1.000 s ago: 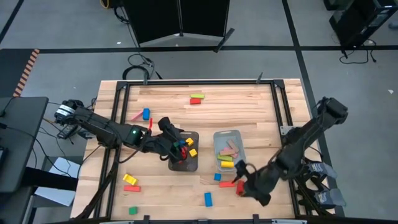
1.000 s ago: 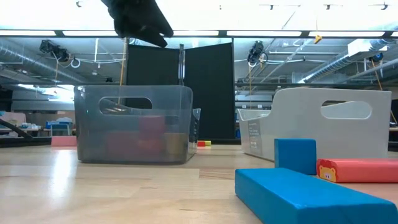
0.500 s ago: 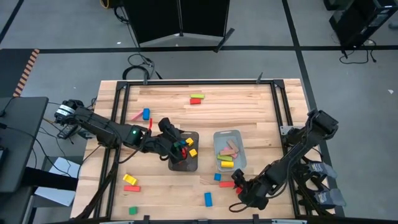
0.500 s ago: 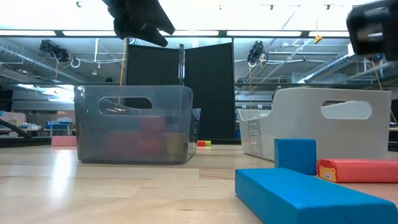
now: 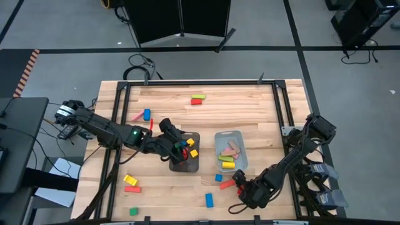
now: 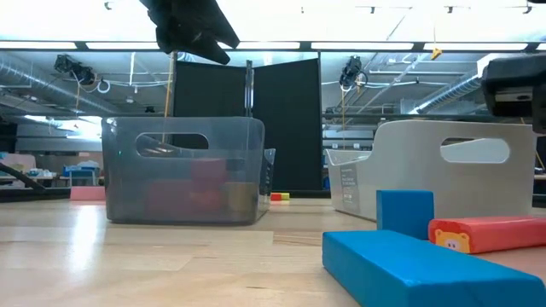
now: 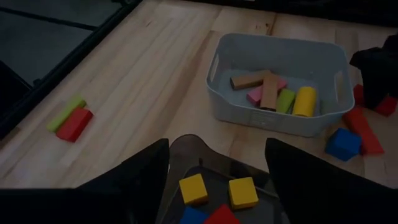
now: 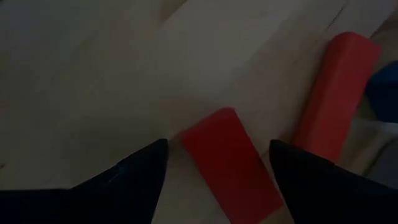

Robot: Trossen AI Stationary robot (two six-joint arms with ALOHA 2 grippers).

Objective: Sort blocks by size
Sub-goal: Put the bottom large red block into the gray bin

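Right gripper (image 8: 217, 163) open around a red block (image 8: 231, 158), not gripping, left gripper (image 7: 217, 163) open, empty, over dark tray (image 5: 191, 164)

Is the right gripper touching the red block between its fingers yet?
Apart. The right wrist view shows the right gripper open, bare table showing between each dark finger and the red block lying flat on the wood.

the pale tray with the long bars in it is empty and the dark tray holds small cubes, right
Not quite. The pale tray is not empty: the left wrist view shows tan, pink, green and yellow bars lying in it. The dark tray does hold small cubes.
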